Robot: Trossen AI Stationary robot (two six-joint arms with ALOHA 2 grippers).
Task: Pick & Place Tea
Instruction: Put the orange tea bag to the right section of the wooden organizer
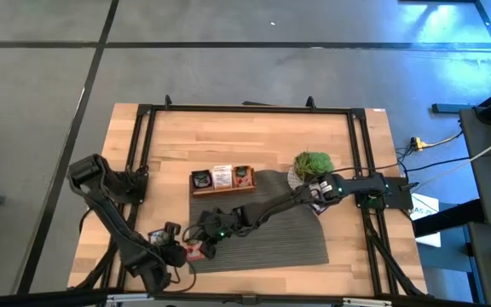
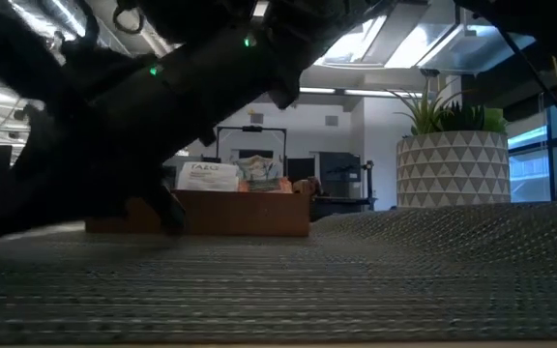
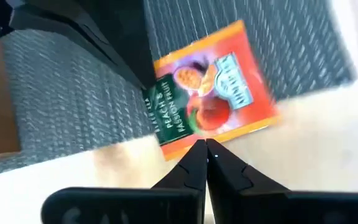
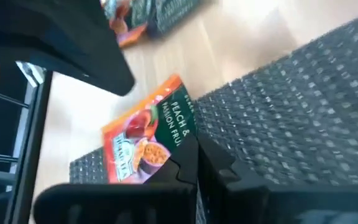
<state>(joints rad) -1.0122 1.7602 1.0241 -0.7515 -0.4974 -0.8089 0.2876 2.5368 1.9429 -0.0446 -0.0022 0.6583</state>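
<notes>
Orange-red tea sachet (image 3: 213, 90) is seen lying flat at the near-left corner of the grey woven mat (image 1: 288, 234), partly on the mat, partly on the wooden tabletop (image 1: 254, 141). Right gripper (image 4: 191, 165) is stretched across the mat to it; jaws are closed on the sachet's edge, per R wrist view. Left gripper (image 3: 205, 155) is held just beside the same sachet, jaws shut w/ nothing betw. them, tips at the sachet's border. More sachets are stood in the wooden tray (image 1: 222, 189) at the mat's far edge; a potted plant (image 1: 312, 164) is set near the mat's far-right corner.
</notes>
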